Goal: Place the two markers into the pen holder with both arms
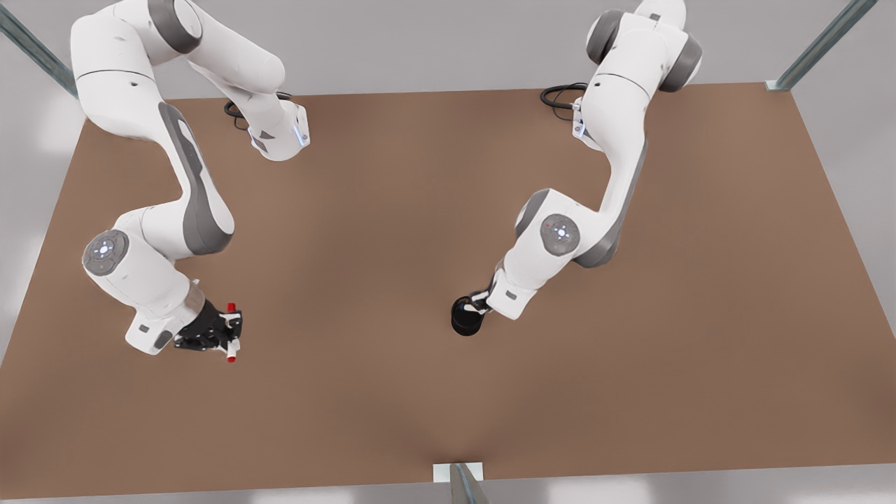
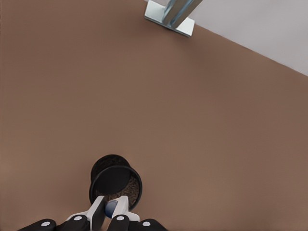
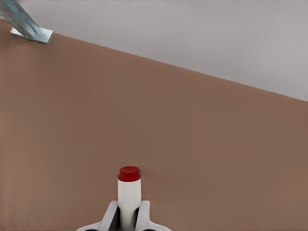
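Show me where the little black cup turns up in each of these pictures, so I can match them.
Front view: the pen holder stands right of centre, at the left gripper on the arm at the front view's right.
Left wrist view: the pen holder sits just beyond the fingers, which pinch the blue-capped marker at its rim.
Right wrist view: not in it.
Shared landmark: the brown table.

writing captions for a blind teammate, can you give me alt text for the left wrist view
The left gripper holds a blue-capped marker between its fingers, right at the rim of a black pen holder standing on a brown table. A metal frame post stands at the table's far edge.
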